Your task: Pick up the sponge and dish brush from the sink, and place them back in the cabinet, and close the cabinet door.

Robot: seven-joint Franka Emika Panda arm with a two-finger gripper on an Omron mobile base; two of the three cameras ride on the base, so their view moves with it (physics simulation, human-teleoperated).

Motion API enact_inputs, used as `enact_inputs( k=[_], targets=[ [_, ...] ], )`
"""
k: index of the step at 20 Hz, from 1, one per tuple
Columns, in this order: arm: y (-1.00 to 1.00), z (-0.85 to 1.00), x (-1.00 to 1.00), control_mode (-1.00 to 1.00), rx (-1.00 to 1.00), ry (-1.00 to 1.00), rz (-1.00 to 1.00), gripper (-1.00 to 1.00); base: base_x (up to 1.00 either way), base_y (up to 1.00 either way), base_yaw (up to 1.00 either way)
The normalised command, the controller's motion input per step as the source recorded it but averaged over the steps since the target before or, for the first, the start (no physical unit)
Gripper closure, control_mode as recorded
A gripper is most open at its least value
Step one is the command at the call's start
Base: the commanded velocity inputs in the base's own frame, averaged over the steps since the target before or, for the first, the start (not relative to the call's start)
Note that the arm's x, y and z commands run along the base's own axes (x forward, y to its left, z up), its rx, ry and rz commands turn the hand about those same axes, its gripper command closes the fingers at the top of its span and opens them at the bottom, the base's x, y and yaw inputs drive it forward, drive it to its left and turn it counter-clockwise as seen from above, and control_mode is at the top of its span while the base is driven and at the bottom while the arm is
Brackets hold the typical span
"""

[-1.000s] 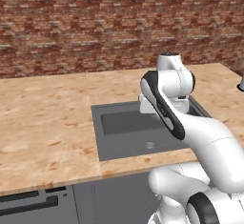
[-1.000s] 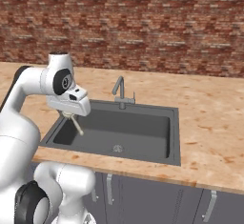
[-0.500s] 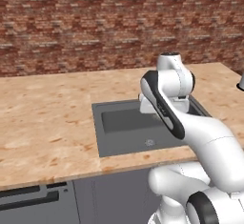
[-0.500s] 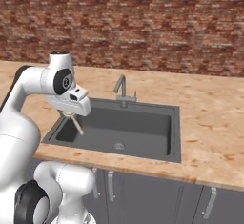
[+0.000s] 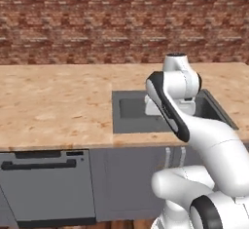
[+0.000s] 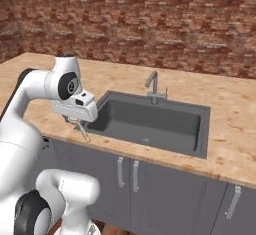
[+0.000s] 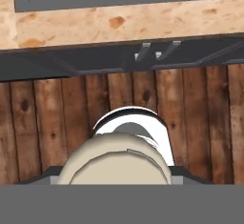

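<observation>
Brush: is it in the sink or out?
Out. The gripper holds the brush at the counter's front edge, outside the sink, over floor boards.

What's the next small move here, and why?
Probably keep the arm as it is and drive the base back from the sink, turning left, then carry the dish brush toward the cabinet. The brush hangs in the jaws just off the counter's front edge, over the wooden floor. What shows of the sink looks bare, so reaching back in seems pointless.
</observation>
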Motion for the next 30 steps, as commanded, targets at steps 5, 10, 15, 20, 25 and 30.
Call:
enact_inputs(
  k=[5, 10, 15, 20, 25, 30],
  targets=[
    [0.0, 0.0, 0.0, 1.0, 0.0, 0.0, 0.0, 1.0, -0.29, -0.03, 0.79],
    [0.0, 0.0, 0.0, 1.0, 0.0, 0.0, 0.0, 1.0, -0.22, -0.01, 0.9],
    [0.0, 0.0, 0.0, 1.0, 0.0, 0.0, 0.0, 1.0, -0.16, 0.0, 0.99],
    [0.0, 0.0, 0.0, 1.0, 0.0, 0.0, 0.0, 1.0, -0.06, -0.01, 1.0],
    [0.0, 0.0, 0.0, 1.0, 0.0, 0.0, 0.0, 1.0, -0.04, 0.0, 1.0],
    [0.0, 0.0, 0.0, 1.0, 0.0, 0.0, 0.0, 1.0, -0.04, 0.0, 1.0]
  ],
)
